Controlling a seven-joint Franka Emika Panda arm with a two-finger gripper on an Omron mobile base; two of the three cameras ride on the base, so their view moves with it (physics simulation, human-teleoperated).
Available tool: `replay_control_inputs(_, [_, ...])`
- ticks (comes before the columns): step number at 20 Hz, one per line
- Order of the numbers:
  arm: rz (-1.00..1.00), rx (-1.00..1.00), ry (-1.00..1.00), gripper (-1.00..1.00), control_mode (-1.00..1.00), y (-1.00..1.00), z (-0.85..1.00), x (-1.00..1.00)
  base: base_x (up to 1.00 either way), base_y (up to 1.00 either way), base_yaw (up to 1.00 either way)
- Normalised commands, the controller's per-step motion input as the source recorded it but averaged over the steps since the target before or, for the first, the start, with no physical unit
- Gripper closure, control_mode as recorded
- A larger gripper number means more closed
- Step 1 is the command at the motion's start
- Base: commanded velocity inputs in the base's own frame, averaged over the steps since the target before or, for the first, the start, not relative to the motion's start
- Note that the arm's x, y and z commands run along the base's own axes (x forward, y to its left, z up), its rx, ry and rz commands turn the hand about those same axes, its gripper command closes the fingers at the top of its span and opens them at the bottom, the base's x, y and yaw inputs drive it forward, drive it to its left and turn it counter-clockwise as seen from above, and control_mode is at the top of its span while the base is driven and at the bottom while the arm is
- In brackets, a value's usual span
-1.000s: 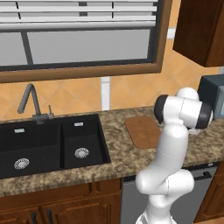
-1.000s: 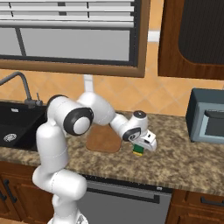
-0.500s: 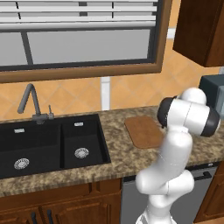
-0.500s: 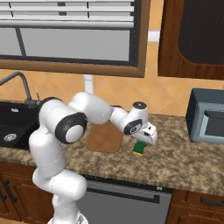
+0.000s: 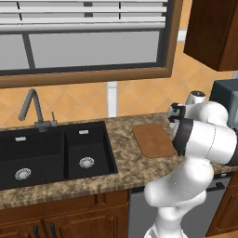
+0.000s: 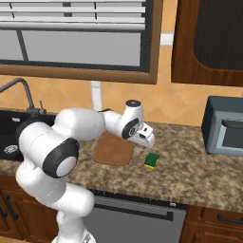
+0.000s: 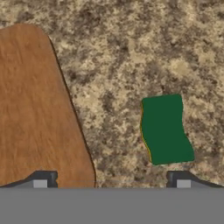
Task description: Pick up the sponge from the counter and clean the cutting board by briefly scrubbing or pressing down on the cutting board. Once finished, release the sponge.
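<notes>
The sponge (image 6: pixel 152 160), a small dark green block with a yellow edge, lies on the speckled counter (image 6: pixel 199 173) just right of the cutting board (image 6: pixel 113 150). My gripper (image 6: pixel 149 140) hangs a little above the counter between the board's right edge and the sponge, touching neither. In the hand view the sponge (image 7: pixel 165 129) lies flat above the right fingertip, and the reddish-brown cutting board (image 7: pixel 35 109) runs up from the left fingertip. The gripper (image 7: pixel 111 180) is open with the board's edge and bare counter (image 7: pixel 131 52) between its tips. In the left base view my arm stands just right of the cutting board (image 5: pixel 153 139).
A black double sink (image 5: pixel 51 153) with a faucet (image 5: pixel 33 108) lies left of the board. A grey microwave (image 6: pixel 224 127) stands on the counter to the right. The wall and a window rise behind, and a dishwasher front (image 6: pixel 133 219) sits below the counter edge.
The hand has risen off the counter and drawn slightly toward the cutting board. The sponge has stayed where it lay.
</notes>
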Motion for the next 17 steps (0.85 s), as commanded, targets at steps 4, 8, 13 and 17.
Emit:
replay_control_inputs(4, [0.00,-0.02,-0.02,-1.00,-1.00,0.76,0.51,-0.47,0.00,0.00,0.00])
replay_control_inputs(8, [0.00,-0.02,-0.04,-1.00,-1.00,0.65,0.50,-0.60,0.00,0.00,0.00])
replay_control_inputs(13, [0.00,-0.01,-0.06,-1.00,-1.00,0.60,0.60,-0.43,0.00,0.00,0.00])
replay_control_inputs(17, [0.04,0.00,-0.09,-1.00,-1.00,0.45,0.63,-0.31,0.00,0.00,0.00])
